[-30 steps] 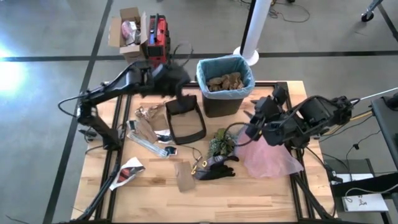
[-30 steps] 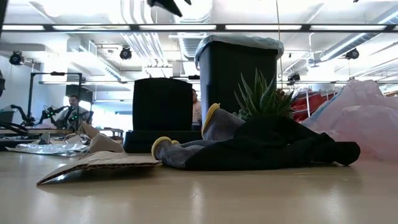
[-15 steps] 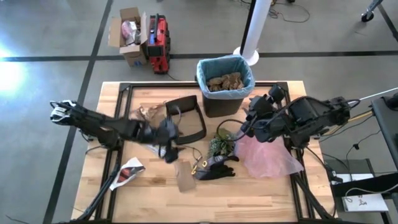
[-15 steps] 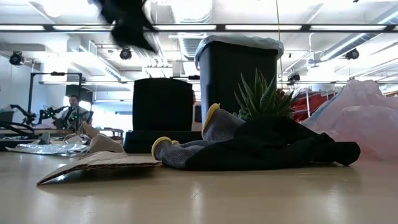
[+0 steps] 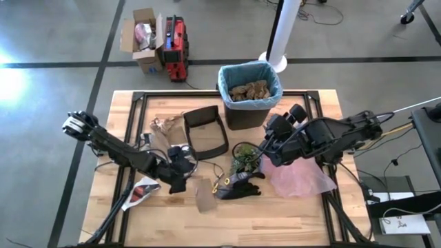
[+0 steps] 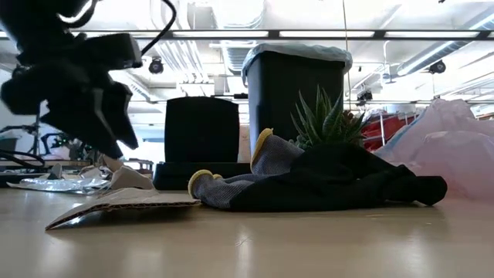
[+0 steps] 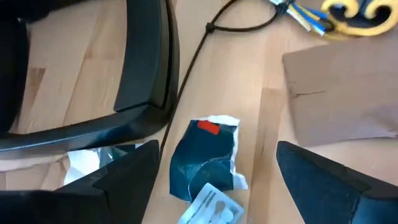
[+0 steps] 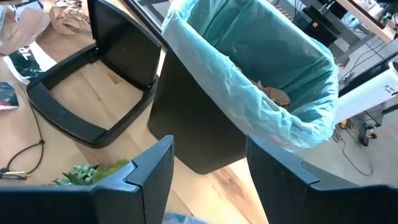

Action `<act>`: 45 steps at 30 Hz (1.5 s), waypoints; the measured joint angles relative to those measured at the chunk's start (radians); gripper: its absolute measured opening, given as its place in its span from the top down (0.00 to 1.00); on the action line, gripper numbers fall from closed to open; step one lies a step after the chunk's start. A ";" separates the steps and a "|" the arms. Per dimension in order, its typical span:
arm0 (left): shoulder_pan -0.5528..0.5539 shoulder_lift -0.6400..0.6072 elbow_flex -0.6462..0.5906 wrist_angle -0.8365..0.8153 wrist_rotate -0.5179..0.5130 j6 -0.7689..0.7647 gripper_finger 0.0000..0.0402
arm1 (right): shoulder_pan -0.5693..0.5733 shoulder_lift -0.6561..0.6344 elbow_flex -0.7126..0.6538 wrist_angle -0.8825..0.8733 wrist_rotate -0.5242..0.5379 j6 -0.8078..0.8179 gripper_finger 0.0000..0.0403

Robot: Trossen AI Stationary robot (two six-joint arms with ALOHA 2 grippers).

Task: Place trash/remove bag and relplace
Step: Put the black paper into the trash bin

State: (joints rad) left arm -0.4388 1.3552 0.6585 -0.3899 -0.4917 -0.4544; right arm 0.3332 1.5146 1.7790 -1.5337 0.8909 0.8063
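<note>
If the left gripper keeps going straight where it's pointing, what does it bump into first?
Probably the small dark blue wrapper lying on the table: it sits right between the open left gripper fingers, though depth is unclear.

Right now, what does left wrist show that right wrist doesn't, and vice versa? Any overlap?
Left wrist only: a flat brown cardboard piece.

Right wrist only: the black bin with the teal bag lining it, brown trash inside, the green plant, and the right gripper, fingers apart.

Both: the black bin lid frame, a dark blue wrapper with a red mark, and a black cable lying on the wooden table.
</note>
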 joint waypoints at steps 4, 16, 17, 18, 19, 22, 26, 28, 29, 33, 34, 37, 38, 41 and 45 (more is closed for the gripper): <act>0.001 0.052 -0.026 0.017 -0.029 0.000 0.23 | 0.000 0.005 0.000 0.005 0.000 0.015 0.54; 0.002 0.186 -0.045 0.182 -0.040 -0.007 0.25 | 0.000 0.087 -0.002 0.277 -0.008 -0.127 0.54; 0.002 0.188 -0.043 0.179 -0.039 -0.003 0.27 | 0.000 0.100 -0.002 0.279 -0.009 -0.141 0.54; 0.001 0.189 -0.040 0.174 -0.037 0.009 0.30 | 0.000 0.114 -0.002 0.284 -0.012 -0.145 0.54; 0.001 0.188 -0.038 0.168 -0.030 0.025 0.34 | 0.000 0.126 -0.002 0.293 -0.019 -0.147 0.54; 0.001 0.188 -0.032 0.151 -0.014 0.064 0.51 | 0.000 0.162 -0.002 0.312 -0.068 -0.157 0.54; 0.002 0.185 -0.020 0.111 -0.018 0.073 0.79 | 0.000 0.197 -0.002 0.358 -0.127 -0.224 0.54; 0.003 0.183 0.006 0.066 -0.022 0.075 0.92 | 0.000 0.204 -0.002 0.383 -0.140 -0.246 0.54; 0.003 0.181 0.027 0.037 -0.018 0.074 0.96 | 0.001 0.204 -0.002 0.397 -0.140 -0.245 0.54; 0.001 0.159 0.129 -0.084 -0.037 0.103 0.94 | 0.001 0.199 0.028 0.425 -0.138 -0.233 0.54; 0.001 0.151 0.159 -0.110 -0.047 0.114 0.93 | 0.001 0.197 0.044 0.421 -0.138 -0.243 0.54; 0.004 0.106 0.264 -0.163 -0.104 0.160 0.94 | 0.002 0.191 0.100 0.413 -0.130 -0.280 0.54; 0.010 0.085 0.299 -0.164 -0.130 0.193 0.95 | 0.003 0.187 0.118 0.412 -0.129 -0.302 0.54; 0.036 0.021 0.399 -0.151 -0.208 0.303 0.98 | 0.002 0.178 0.172 0.409 -0.127 -0.362 0.54; 0.123 -0.052 0.508 -0.079 -0.257 0.416 0.99 | 0.015 0.152 0.244 0.406 -0.120 -0.411 0.54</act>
State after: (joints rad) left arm -0.3158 1.3029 1.1666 -0.4689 -0.7487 -0.0382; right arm 0.3478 1.6663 2.0229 -1.1280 0.7704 0.3953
